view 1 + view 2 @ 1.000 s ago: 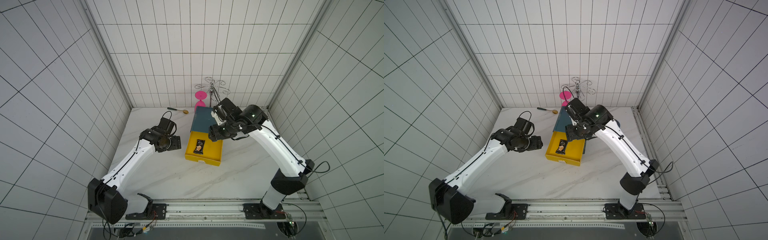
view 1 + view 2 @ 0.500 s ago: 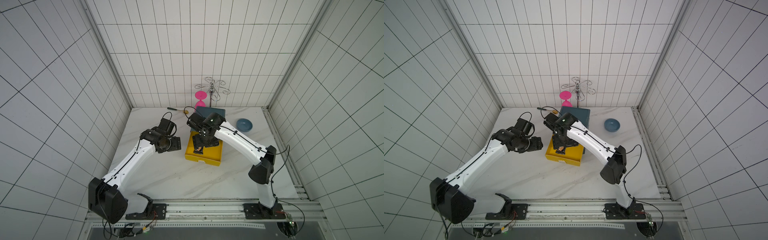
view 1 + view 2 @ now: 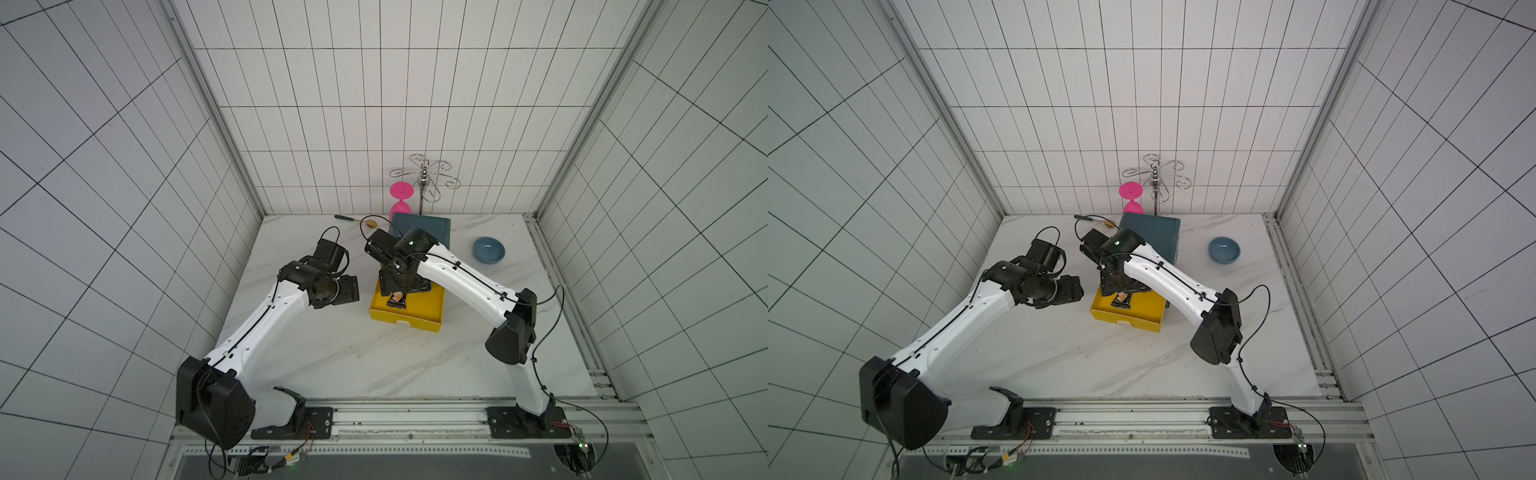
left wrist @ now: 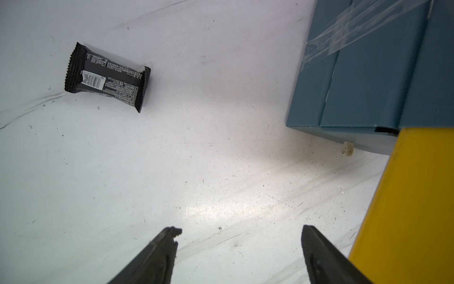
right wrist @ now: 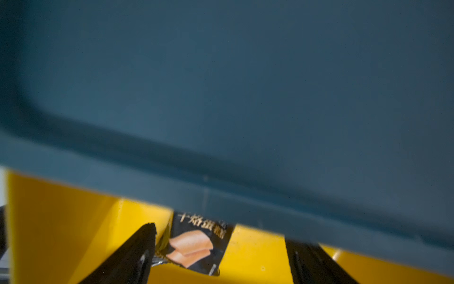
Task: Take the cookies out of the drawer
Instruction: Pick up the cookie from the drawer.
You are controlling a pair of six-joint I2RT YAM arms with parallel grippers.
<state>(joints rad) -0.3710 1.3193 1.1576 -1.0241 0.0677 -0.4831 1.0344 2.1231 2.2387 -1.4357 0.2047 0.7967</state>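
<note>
Right wrist view puts a black cookie packet (image 5: pixel 196 243) on the yellow drawer's (image 5: pixel 61 221) floor between the right jaws, wide open and empty, so they should lower squarely before closing, clear of the blue cabinet (image 5: pixel 245 98); the left jaws hang open, empty.

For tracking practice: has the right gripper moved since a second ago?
Yes. The right gripper has shifted from the yellow drawer's back right corner, by the blue cabinet, to its middle, above the black packet.
</note>
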